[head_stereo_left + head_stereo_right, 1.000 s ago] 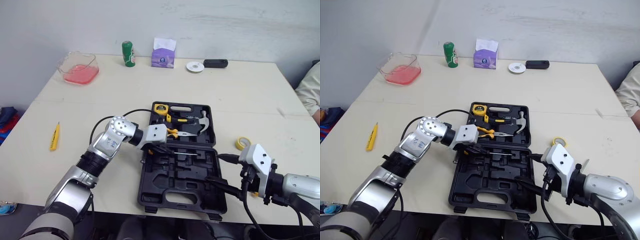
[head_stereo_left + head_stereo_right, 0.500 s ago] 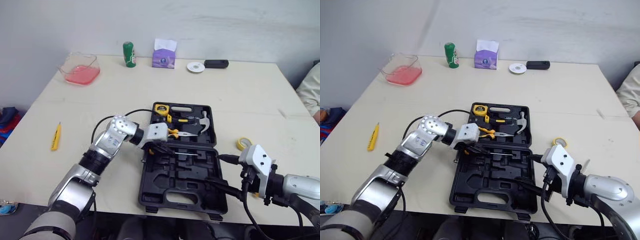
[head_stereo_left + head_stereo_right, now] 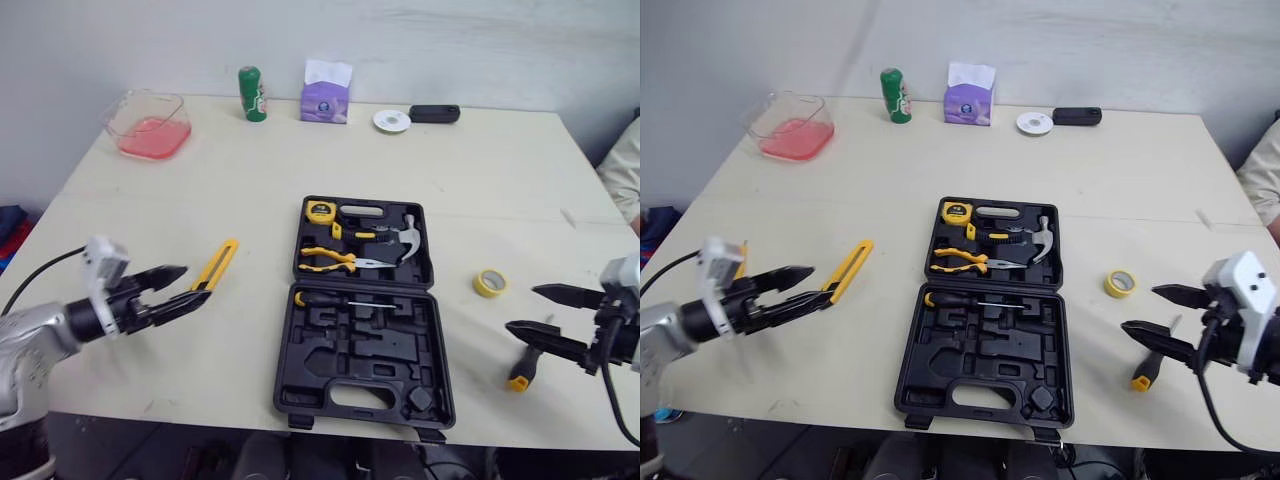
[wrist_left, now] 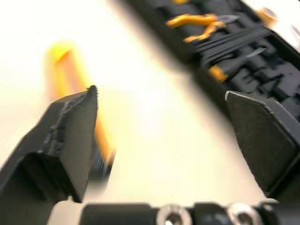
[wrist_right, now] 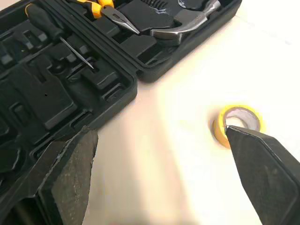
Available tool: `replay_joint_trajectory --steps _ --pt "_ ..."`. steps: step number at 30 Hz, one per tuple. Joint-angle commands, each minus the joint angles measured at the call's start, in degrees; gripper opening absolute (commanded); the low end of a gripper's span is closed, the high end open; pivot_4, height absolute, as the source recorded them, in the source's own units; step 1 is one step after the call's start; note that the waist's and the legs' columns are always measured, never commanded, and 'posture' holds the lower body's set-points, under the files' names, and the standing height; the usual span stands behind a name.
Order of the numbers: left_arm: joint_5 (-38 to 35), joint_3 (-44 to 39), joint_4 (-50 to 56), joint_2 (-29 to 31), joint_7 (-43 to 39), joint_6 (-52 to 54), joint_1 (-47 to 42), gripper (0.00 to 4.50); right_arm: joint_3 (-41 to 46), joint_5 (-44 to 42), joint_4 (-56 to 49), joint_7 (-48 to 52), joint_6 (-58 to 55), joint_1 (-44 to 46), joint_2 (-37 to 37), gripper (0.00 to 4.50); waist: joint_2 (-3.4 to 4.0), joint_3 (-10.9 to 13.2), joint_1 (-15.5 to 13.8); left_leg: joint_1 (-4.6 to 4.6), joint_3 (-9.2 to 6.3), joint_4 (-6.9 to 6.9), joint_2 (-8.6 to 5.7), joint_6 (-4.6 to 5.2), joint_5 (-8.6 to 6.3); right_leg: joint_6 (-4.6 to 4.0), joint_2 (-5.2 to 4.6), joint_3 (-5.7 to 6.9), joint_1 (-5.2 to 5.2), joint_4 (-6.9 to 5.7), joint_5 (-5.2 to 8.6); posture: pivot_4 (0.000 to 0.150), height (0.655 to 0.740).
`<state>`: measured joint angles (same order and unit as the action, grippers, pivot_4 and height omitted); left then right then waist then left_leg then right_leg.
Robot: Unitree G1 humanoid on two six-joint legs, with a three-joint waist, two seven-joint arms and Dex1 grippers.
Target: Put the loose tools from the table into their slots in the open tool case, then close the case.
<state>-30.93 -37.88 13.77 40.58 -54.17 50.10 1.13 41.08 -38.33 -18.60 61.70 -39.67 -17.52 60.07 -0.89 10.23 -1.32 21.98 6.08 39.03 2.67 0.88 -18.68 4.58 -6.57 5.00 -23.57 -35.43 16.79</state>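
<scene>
The black tool case [image 3: 360,330] lies open at mid-table. Its far half holds a tape measure [image 3: 320,212], yellow pliers [image 3: 330,260] and a hammer [image 3: 405,238]; a screwdriver [image 3: 340,299] rests in the near half. A yellow utility knife [image 3: 216,265] lies left of the case. My left gripper [image 3: 195,283] is open, its tips at the knife's near end, with nothing held. My right gripper [image 3: 520,308] is open, right of the case, above a yellow-and-black handled screwdriver [image 3: 522,366]. A yellow tape roll [image 3: 489,283] sits just beyond it.
At the table's far edge stand a clear container with pink contents [image 3: 146,124], a green can [image 3: 247,94], a purple tissue box [image 3: 326,96], a white disc [image 3: 391,121] and a black device [image 3: 434,113]. A person's sleeve [image 3: 622,172] shows at the right edge.
The view has shifted. My left gripper left the case, drew back to the left and opened. A second yellow knife now lies nearer the case. My right gripper moved right, off the case corner.
</scene>
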Motion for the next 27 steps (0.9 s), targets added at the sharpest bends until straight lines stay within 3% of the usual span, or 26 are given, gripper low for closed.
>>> replay_joint_trajectory --steps 1,5,8,15,18,23,27 --pt "0.1 -10.3 -2.5 1.6 1.7 -2.6 6.1 4.39 5.9 5.9 9.9 4.9 4.7 -2.9 3.0 4.50 0.00 0.0 -0.1 0.00 0.01 -0.01 0.00 -0.10 -0.06 -0.25 -0.02 -0.02 -0.04 0.01 0.13 0.150 0.7244" --pt "2.2 -18.5 -6.4 3.3 -0.1 -8.2 17.5 4.39 7.7 12.1 23.9 8.4 12.0 -3.9 6.4 4.50 0.01 0.0 0.1 0.11 0.03 -0.12 0.05 -0.09 -0.11 -0.54 -0.02 -0.03 -0.15 0.09 0.30 0.150 0.7244" --pt "3.4 -21.6 -13.8 5.8 -0.7 -12.8 21.1 4.39 6.1 15.1 32.4 8.1 17.0 -1.3 7.8 4.50 0.07 0.0 0.4 0.10 0.13 -0.31 0.10 -0.17 -0.14 -0.63 0.00 -0.06 -0.35 0.15 0.35 0.150 0.7244" --pt "3.1 -18.6 -18.7 8.1 -0.7 -17.5 18.7 4.39 5.7 16.3 32.4 8.9 19.1 -0.3 6.4 4.50 0.33 0.0 0.3 -0.02 0.24 -0.83 0.06 -0.58 0.06 -0.77 -0.02 -0.12 -0.45 0.08 0.38 0.150 0.7244" --pt "-0.1 -14.9 -12.8 7.6 -0.8 -14.8 16.6 4.39 7.5 14.1 25.0 6.8 14.8 -1.5 3.1 4.50 0.31 0.0 0.2 -0.02 0.26 -0.91 0.08 -0.62 0.07 -0.28 -0.01 -0.12 -0.48 0.04 0.11 0.150 0.7244" --pt "-6.2 -3.2 -4.3 8.1 -2.3 -9.5 8.8 4.39 10.4 4.3 -2.4 -3.1 1.3 -4.7 -8.4 4.50 0.46 0.0 0.0 0.00 0.19 -0.99 0.12 -0.79 0.10 -0.19 -0.01 -0.12 -0.52 -0.07 0.06 0.150 0.7244" --pt "-9.8 8.2 1.7 10.2 -3.5 -6.2 -2.1 4.39 13.2 0.7 -17.7 -12.5 -5.9 -9.0 -16.4 4.50 0.42 0.0 -0.1 0.08 0.19 -0.99 0.10 -0.85 0.20 -0.18 0.01 -0.16 -0.63 -0.19 0.06 0.150 0.7244"
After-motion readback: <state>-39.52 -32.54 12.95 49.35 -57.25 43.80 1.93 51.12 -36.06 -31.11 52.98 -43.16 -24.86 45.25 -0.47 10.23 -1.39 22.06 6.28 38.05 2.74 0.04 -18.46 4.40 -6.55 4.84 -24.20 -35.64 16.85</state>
